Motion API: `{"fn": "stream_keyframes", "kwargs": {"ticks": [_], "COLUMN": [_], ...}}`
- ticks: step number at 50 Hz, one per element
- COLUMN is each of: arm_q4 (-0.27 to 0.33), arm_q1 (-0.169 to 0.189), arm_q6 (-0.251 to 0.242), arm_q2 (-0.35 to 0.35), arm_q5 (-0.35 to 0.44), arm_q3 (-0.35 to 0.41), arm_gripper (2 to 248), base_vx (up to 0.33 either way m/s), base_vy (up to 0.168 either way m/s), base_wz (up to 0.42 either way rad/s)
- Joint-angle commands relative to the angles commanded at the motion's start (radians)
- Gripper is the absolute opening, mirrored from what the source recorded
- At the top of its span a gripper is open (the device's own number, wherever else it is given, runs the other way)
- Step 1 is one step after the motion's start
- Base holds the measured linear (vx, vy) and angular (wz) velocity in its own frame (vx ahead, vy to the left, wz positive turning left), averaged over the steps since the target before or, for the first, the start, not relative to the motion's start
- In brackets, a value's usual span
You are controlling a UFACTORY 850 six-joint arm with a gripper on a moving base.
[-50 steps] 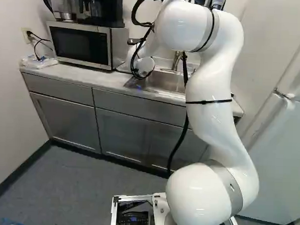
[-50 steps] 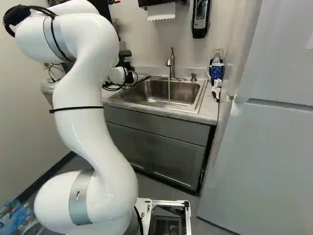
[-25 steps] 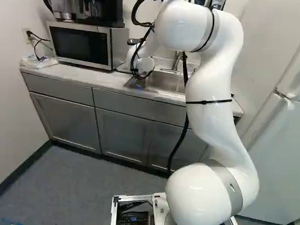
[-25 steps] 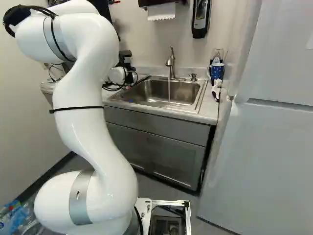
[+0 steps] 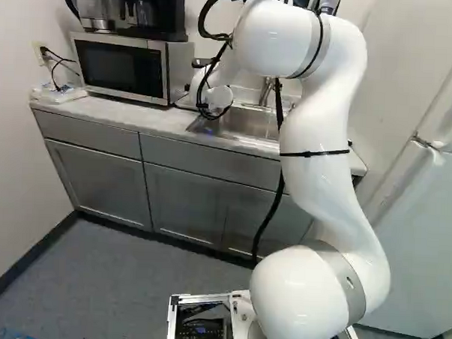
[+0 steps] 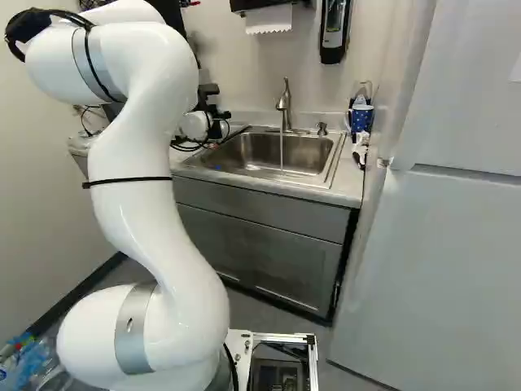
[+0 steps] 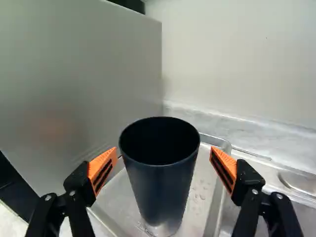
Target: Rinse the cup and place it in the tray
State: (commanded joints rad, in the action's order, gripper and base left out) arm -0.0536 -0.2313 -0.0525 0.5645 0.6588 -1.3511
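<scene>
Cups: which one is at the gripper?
The plain dark cup, upright in the tray, flanked by the open gripper. The dotted blue mug is beside the sink.

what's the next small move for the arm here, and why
Probably ease the gripper straight back, away from the cup: it stands open around it, and the cup looks upright in the tray, with water drops beside it.

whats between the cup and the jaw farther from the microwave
Nothing solid: a narrow bare gap parts the cup from that jaw, with the tray showing beyond it, in the wrist view.
</scene>
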Motion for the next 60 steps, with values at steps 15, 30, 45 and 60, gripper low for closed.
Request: {"fn": "stream_keyframes", "kwargs": {"ticks": [15,30,45,60], "arm_q4": [0.0,0.0,0.0,0.0], "arm_q1": [0.0,0.0,0.0,0.0], "arm_q6": [0.0,0.0,0.0,0.0], "arm_q2": [-0.015,-0.032,-0.047,-0.062], "arm_q5": [0.0,0.0,-0.011,-0.054], "arm_q3": [-0.007,-0.017,-0.03,-0.043], "arm_gripper": [247,247,247,247], "base_vx": [0.0,0.0,0.0,0.0], "base_vy": [0.0,0.0,0.0,0.0], "base_wz": [0.0,0.0,0.0,0.0]}}
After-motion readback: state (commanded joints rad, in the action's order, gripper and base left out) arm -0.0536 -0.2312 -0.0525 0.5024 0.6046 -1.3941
